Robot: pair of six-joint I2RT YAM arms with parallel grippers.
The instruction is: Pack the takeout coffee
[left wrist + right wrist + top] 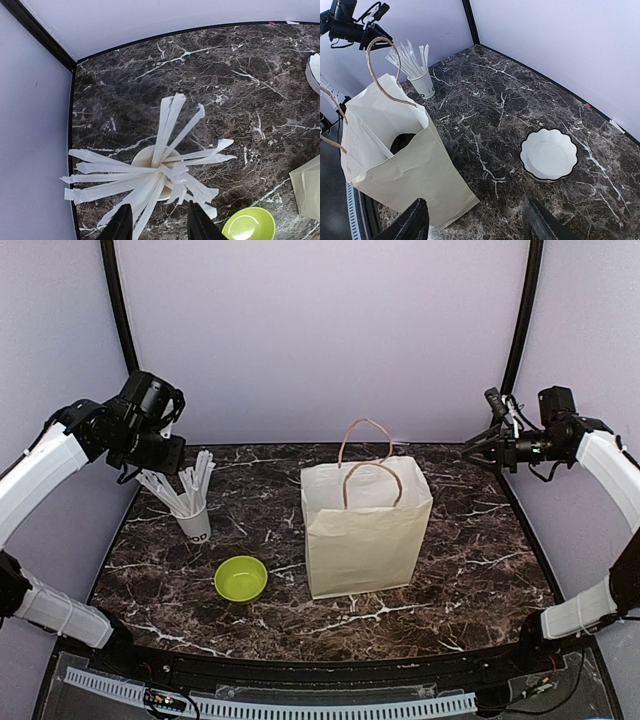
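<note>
Hovering my left claw [159,205] partly open above straw cup [142,155], right claw [475,200] gaping wide, empty, right of paper bag [410,175]

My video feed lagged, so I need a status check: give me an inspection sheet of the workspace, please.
Surface: dark marble tabletop, no spills seen.
Job's things: paper bag upright, open; dark round shape inside, maybe a lid; no coffee cups in view.
Clutter: straw cup, green bowl, white scalloped plate.
Grippers: left gripper fingers apart above the straw cup; right gripper open, empty.
Cables: wrist leads off the table.
Surroundings: lilac walls.
</note>
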